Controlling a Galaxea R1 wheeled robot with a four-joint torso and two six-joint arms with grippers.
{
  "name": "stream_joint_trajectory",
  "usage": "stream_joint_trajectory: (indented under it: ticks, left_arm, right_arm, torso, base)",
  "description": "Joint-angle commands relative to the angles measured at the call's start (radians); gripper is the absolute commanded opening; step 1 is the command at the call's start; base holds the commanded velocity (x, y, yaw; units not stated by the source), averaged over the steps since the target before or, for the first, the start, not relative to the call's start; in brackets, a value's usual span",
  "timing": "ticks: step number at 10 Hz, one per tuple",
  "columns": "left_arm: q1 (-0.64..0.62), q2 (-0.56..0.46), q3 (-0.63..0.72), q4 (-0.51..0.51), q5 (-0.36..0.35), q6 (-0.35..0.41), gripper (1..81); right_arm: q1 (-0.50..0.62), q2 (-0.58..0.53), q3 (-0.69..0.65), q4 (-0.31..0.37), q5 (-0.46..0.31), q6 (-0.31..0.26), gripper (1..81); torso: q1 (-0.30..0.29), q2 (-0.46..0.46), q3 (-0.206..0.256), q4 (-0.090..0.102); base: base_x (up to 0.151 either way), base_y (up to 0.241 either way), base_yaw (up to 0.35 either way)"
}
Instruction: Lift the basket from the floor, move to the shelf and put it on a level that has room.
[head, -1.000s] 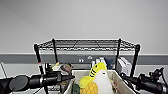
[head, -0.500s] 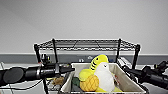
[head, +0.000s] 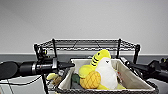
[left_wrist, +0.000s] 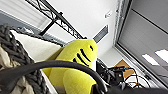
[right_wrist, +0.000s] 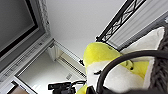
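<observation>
**A:** ok so where's the basket (head: 75, 75) at right now?

**B:** Up in the air between the two arms, right in front of the shelf (head: 86, 45). Its far rim sits just below the top level (head: 75, 44), near side closer to us. The left arm reaches in from the left, the right arm from the right, one on each side of the basket.

**A:** are the grippers actually clamped on it?

**B:** Yeah, both are. The left gripper (head: 71, 65) is right at the basket's left rim and the right gripper (head: 132, 65) at the right rim. From the left wrist you see a dark loop handle (left_wrist: 50, 66) arching across, with the woven dark rim (left_wrist: 15, 45) beside it. Same from the right wrist, another loop (right_wrist: 120, 63).

**A:** what's inside?

**B:** Plush toys. A yellow striped one (head: 100, 57) sticking up at the far side, a white one (head: 107, 72) next to it, and a pineapple-looking one (head: 91, 80) in front. Grey wall (head: 82, 20) behind the shelf.
</observation>
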Motion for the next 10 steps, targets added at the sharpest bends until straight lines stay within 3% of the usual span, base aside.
stream_joint_trajectory:
  ticks: [1,5,10]
  left_arm:
    - [-0.263,0.04,-0.036,-0.003,-0.019,-0.084,1.0]
    - [-0.37,0.063,-0.093,-0.003,0.004,-0.176,1.0]
    - [-0.484,0.109,-0.187,-0.028,0.044,-0.217,1.0]
  right_arm:
    - [0.263,0.008,-0.032,-0.013,-0.025,0.121,1.0]
    - [0.379,0.024,-0.076,-0.015,-0.074,0.206,1.0]
    - [0.538,0.103,-0.163,-0.011,-0.111,0.311,1.0]
  torso:
    - [0.0,0.0,0.0,0.0]
    - [0.0,0.0,0.0,0.0]
    - [0.0,0.0,0.0,0.0]
  base:
    - [0.0,0.0,0.0]
    - [0.0,0.0,0.0]
    - [0.0,0.0,0.0]
